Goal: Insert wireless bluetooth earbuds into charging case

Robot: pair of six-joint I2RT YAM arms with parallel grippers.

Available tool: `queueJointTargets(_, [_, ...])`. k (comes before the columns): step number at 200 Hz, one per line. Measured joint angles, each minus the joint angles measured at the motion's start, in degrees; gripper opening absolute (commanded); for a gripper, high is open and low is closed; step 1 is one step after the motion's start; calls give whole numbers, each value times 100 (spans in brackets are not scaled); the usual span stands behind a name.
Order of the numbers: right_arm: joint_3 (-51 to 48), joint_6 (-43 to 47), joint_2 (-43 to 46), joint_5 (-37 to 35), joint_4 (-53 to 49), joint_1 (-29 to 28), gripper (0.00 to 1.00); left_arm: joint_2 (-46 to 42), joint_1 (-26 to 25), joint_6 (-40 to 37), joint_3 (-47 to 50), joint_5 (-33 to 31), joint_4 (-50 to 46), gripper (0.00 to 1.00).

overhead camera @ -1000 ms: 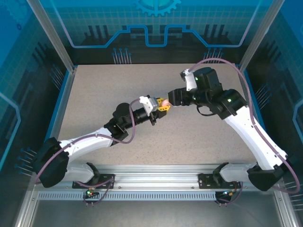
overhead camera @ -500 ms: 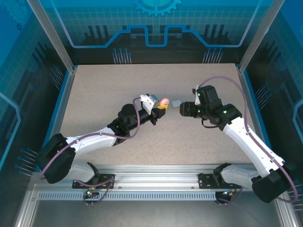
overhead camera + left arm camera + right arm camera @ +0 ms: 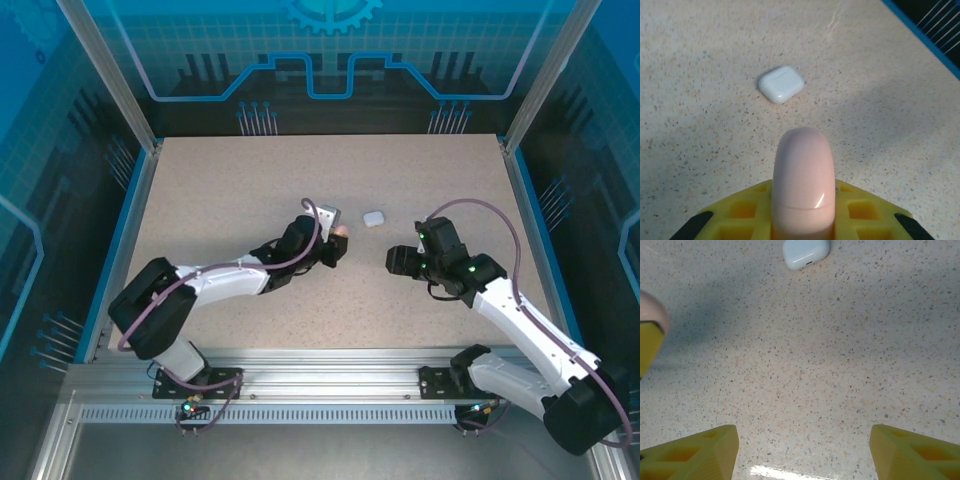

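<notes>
Across the table, you see the biggest change in the two arms. A second ago they meet in the middle, gripper against gripper; now they are apart. The right arm is drawn back toward the near right. The left arm is stretched out lower and a little farther.

The right gripper hangs over bare table with its fingers wide apart and nothing between them. The left gripper is clamped tight on the pink case, which stands out past its yellow fingers, well above the surface. It does not touch the table.

The white case was covered by the right gripper a second ago. Now it lies in plain sight on the table, just beyond the pink case and a little to the right, touching neither gripper.

Both cases look closed; on the pink one the lid seam is a thin line. Whether the earbuds sit inside them, I cannot tell.

For you this means, in my judgement, that the shared work on the pink case is over. The right gripper is free for the next step, and the pink case is probably about to be set down.
</notes>
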State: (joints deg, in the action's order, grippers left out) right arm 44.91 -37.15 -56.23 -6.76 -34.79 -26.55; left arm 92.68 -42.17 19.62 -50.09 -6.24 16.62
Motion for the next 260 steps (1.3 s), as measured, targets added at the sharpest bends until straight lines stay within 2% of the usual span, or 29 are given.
queueJointTargets(24, [0, 2, 142, -39, 22, 28, 71, 461, 155, 466, -466, 57, -391, 0])
queueJointTargets(81, [9, 11, 201, -68, 35, 122, 71, 1486, 835, 1471, -1237, 706, -841, 0])
queueJointTargets(121, [149, 39, 133, -70, 37, 149, 71, 2100, 1169, 1847, -1698, 1209, -1051, 1])
queueJointTargets(147, [249, 70, 116, -68, 35, 149, 71, 2441, 1276, 1954, -1991, 1458, -1244, 6])
queueJointTargets(173, [337, 72, 111, -66, 22, 151, 71, 2546, 1322, 2026, -2116, 1620, -1375, 24])
queueJointTargets(199, [361, 76, 111, -61, 2, 160, 71, 2549, 1355, 2079, -2153, 1751, -1486, 50])
queueJointTargets(219, [431, 111, 109, -52, -101, 168, 71, 2535, 1388, 2065, -2238, 1867, -1545, 66])
queueJointTargets(228, [505, 122, 109, -48, -133, 179, 72, 2503, 1403, 2006, -2249, 1891, -1598, 81])
queueJointTargets(242, [632, 153, 109, -35, -164, 186, 72, 2369, 1460, 1928, -2251, 1873, -1784, 89])
queueJointTargets(245, [654, 157, 109, -33, -164, 186, 72, 2339, 1480, 1934, -2249, 1853, -1860, 97])
queueJointTargets(260, [743, 190, 111, -26, -186, 186, 73, 2142, 1652, 1749, -2245, 1762, -2251, 99])
